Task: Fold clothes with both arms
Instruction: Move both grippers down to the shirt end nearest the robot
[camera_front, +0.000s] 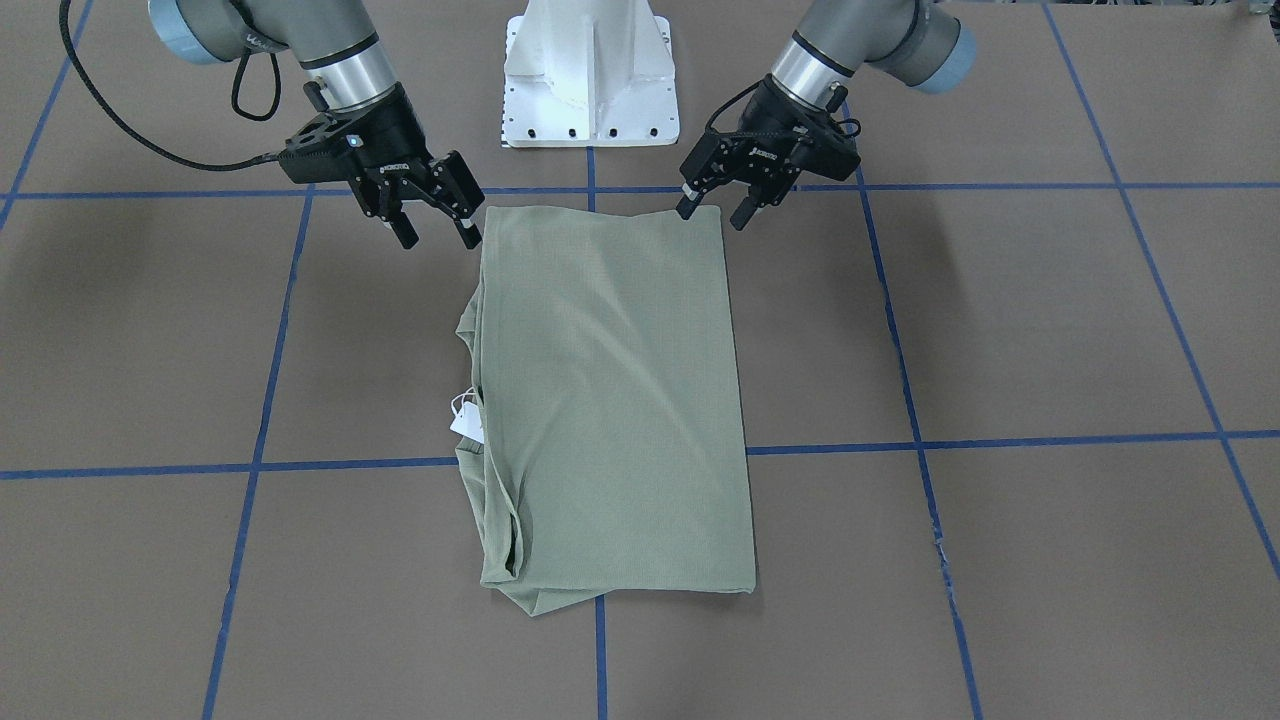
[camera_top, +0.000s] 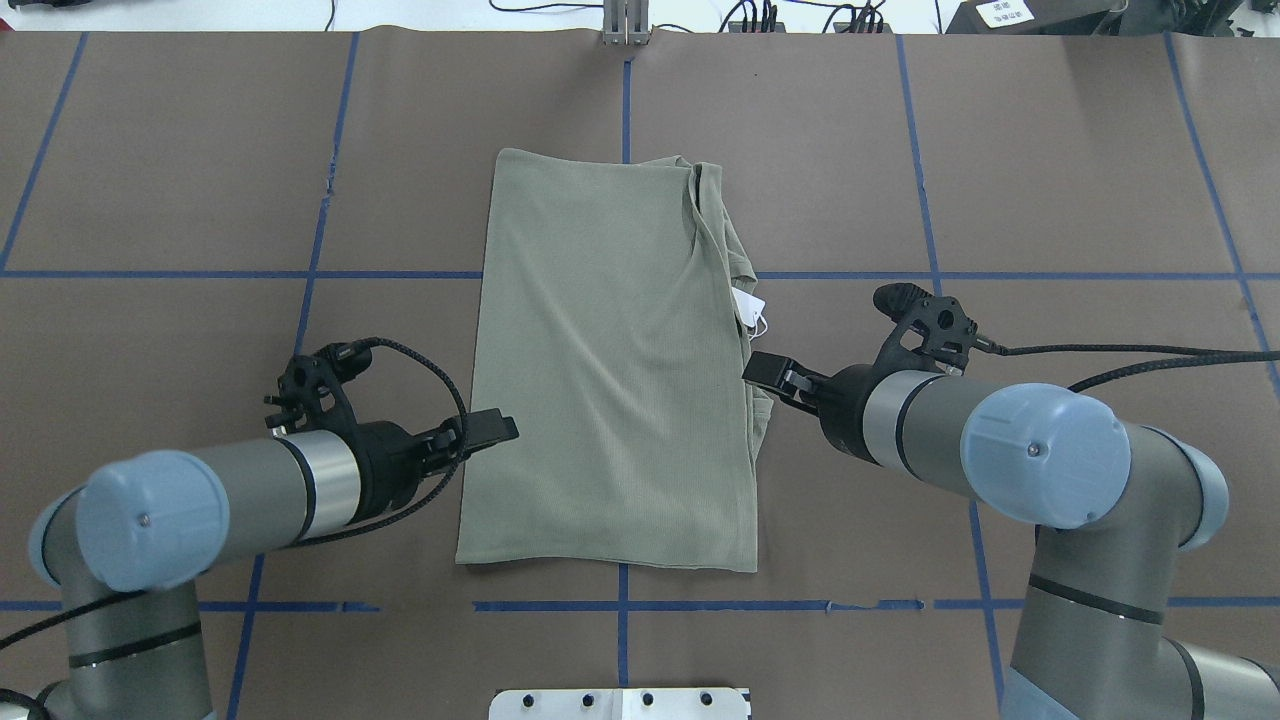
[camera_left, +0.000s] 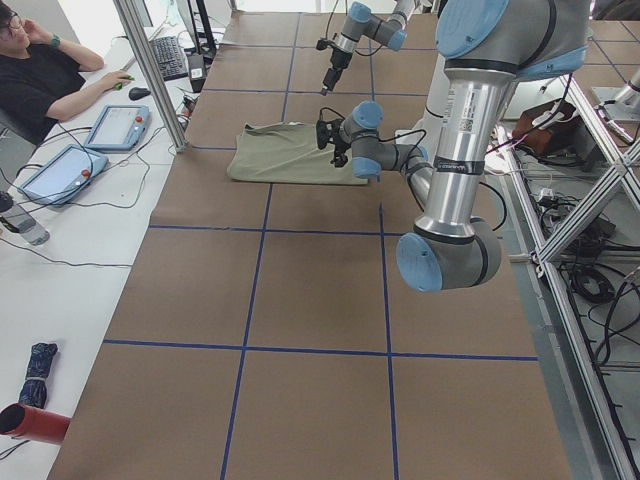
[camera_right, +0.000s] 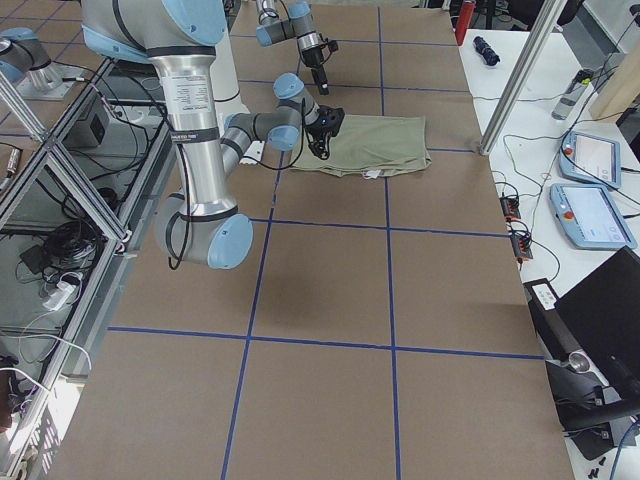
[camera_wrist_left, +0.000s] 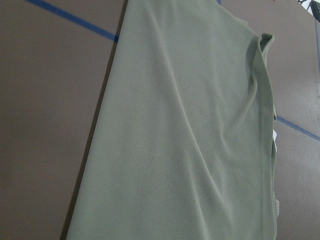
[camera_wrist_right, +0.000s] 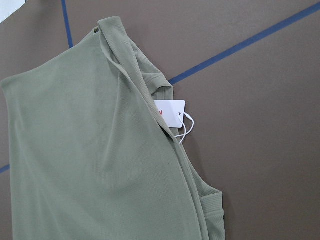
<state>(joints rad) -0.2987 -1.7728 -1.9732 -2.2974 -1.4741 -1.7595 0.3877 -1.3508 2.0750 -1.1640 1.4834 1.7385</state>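
Note:
The sage-green shirt (camera_front: 610, 400) lies flat on the brown table, folded into a long rectangle, and also shows in the overhead view (camera_top: 610, 360). Its white hang tag (camera_front: 467, 422) sticks out at the layered edge on my right side, red-lettered in the right wrist view (camera_wrist_right: 170, 112). My left gripper (camera_front: 712, 214) is open and empty, just above the shirt's near corner on my left. My right gripper (camera_front: 437, 238) is open and empty, just off the near corner on my right. The left wrist view shows the cloth and some of the table.
The white pedestal base (camera_front: 590, 75) stands behind the shirt's near edge. Blue tape lines (camera_front: 1000, 440) grid the table. An operator (camera_left: 40, 80) and teach pendants (camera_right: 590, 160) are at a side desk beyond the table's far edge.

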